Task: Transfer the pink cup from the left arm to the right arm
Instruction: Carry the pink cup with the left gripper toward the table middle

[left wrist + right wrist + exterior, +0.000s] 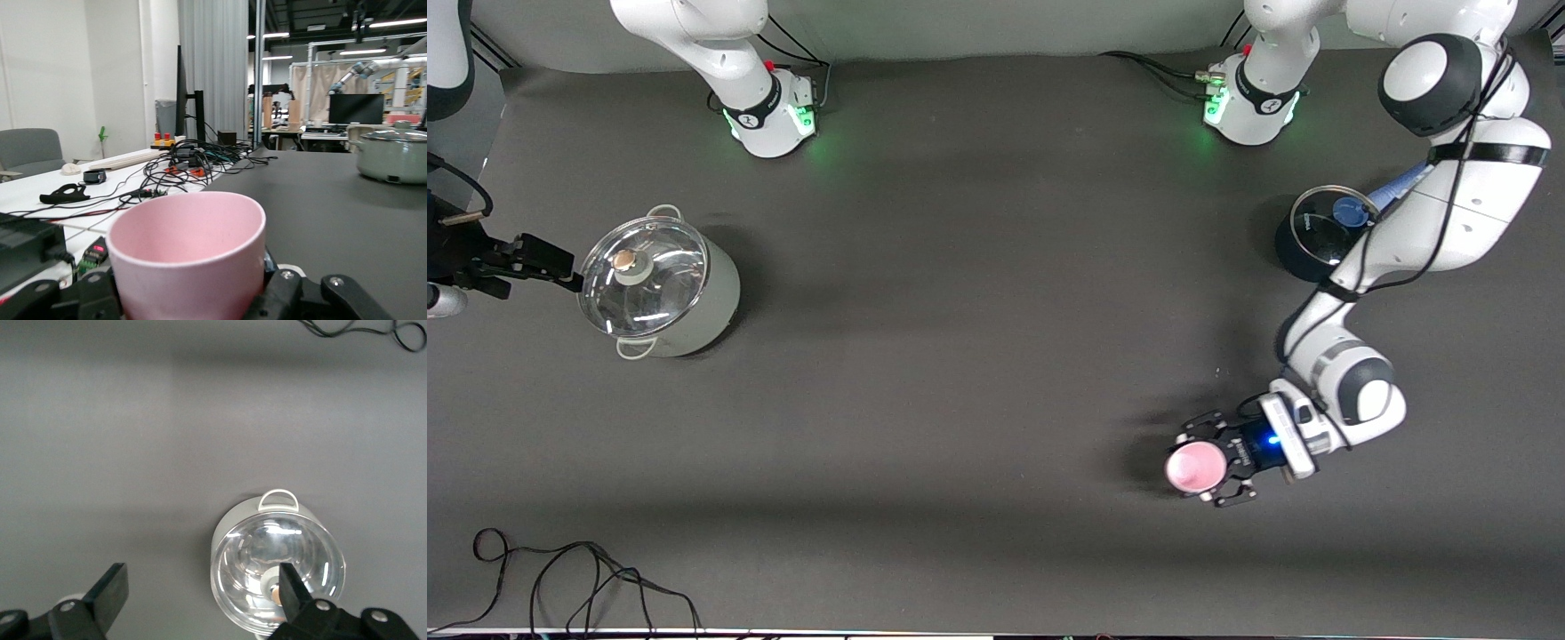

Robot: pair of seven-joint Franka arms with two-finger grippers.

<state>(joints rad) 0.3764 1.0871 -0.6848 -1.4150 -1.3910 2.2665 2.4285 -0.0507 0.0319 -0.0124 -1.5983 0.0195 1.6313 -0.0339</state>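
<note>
The pink cup (pixel 1192 468) stands upright with its mouth up, held clear above the table toward the left arm's end. My left gripper (pixel 1199 468) comes at it sideways, its linkage fingers shut on the cup's wall. In the left wrist view the pink cup (pixel 190 260) fills the space between the black fingers (pixel 297 293) of the left gripper (pixel 193 300). My right gripper (pixel 534 262) hangs at the right arm's end of the table, over the edge of the silver pot (pixel 654 289). Seen from its own wrist, the right gripper (pixel 200 583) is open and holds nothing.
The silver pot (pixel 277 570) has a glass lid and a round knob. A dark pot with a blue-knobbed lid (pixel 1320 236) stands beside the left arm, farther from the front camera than the cup. A black cable (pixel 560 578) lies at the table's front edge.
</note>
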